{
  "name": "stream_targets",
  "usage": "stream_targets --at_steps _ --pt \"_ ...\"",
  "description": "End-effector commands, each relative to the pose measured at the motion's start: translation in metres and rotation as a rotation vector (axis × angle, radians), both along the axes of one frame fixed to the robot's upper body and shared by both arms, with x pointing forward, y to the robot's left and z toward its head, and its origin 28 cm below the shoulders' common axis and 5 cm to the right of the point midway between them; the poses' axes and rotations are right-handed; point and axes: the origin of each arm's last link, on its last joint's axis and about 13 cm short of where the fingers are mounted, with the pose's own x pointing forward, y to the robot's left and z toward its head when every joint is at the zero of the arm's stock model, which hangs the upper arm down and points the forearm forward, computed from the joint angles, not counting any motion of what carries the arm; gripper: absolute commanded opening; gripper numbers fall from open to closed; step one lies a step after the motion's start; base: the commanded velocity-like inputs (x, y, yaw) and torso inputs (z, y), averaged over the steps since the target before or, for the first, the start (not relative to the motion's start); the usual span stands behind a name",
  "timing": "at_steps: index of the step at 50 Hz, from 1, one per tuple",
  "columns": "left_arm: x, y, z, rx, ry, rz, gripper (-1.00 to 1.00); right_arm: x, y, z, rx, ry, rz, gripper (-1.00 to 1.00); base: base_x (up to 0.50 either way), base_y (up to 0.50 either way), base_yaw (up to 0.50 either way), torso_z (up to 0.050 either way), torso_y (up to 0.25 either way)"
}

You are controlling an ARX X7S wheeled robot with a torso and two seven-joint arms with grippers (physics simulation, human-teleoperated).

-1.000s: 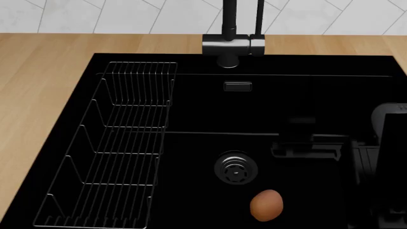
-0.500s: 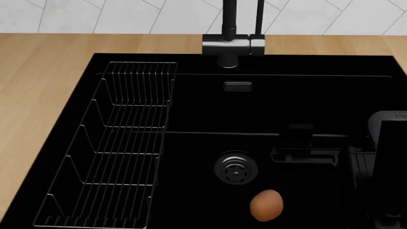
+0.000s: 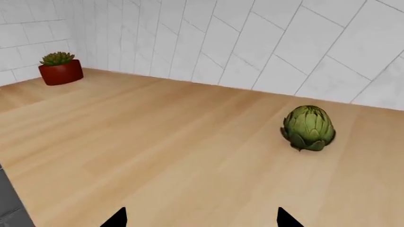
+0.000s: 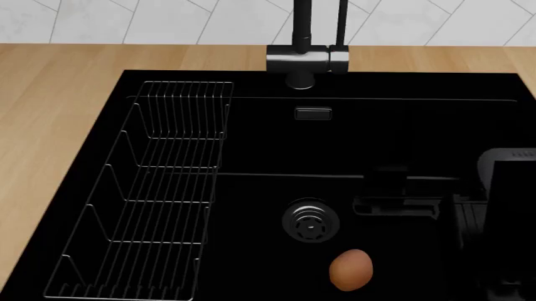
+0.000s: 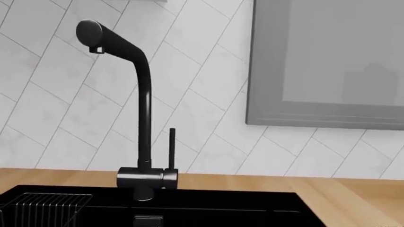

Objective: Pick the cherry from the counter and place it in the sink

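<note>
Head view looks down into the black sink point(image 4: 251, 157) set in the wooden surface point(image 4: 59, 125); a wire rack point(image 4: 150, 188) runs along its left side, the faucet point(image 4: 305, 59) stands at the back rim, and the round drain point(image 4: 310, 221) sits near the middle of the floor; a brown egg-shaped object point(image 4: 351, 269) lies in the basin just in front of the drain; the right arm point(image 4: 503, 213) shows as a dark mass over the sink's right part, and whether its fingers are apart or together cannot be told; no cherry appears in any view, so where it lies relative to either gripper cannot be told; the left wrist view shows two dark fingertips point(image 3: 285, 219) set wide apart with nothing between them, above bare surface; an artichoke point(image 3: 308, 128) rests near the tiled wall point(image 3: 252, 42), and a potted succulent point(image 3: 60, 68) stands well apart in the corner; the right wrist view faces the faucet and a grey cabinet point(image 5: 328, 61).
</note>
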Motion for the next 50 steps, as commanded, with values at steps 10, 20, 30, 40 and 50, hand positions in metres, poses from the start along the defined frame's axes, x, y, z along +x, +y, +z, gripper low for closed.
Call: stream_targets --at_steps 10,20,30,40,50 --pt "0.034 0.015 -0.007 -0.028 0.052 0.051 1.00 0.003 0.001 -0.001 0.004 0.003 0.005 1.00 0.00 0.00 0.00 0.000 0.000" --pt "0.049 0.020 -0.020 -0.045 0.099 0.074 1.00 0.004 0.001 -0.003 0.005 0.008 0.012 1.00 0.00 0.00 0.00 0.000 0.000" --pt "0.052 0.025 -0.031 -0.083 0.124 0.095 1.00 0.004 0.002 -0.004 0.004 0.012 0.013 1.00 0.00 0.00 0.00 0.000 0.000" --pt "0.047 0.025 -0.050 -0.097 0.171 0.105 1.00 0.004 0.001 -0.006 0.006 0.015 0.009 1.00 0.00 0.00 0.00 0.000 0.000" --pt "0.045 0.027 -0.062 -0.124 0.198 0.122 1.00 0.003 0.001 -0.008 0.011 0.017 0.010 1.00 0.00 0.00 0.00 0.000 0.000"
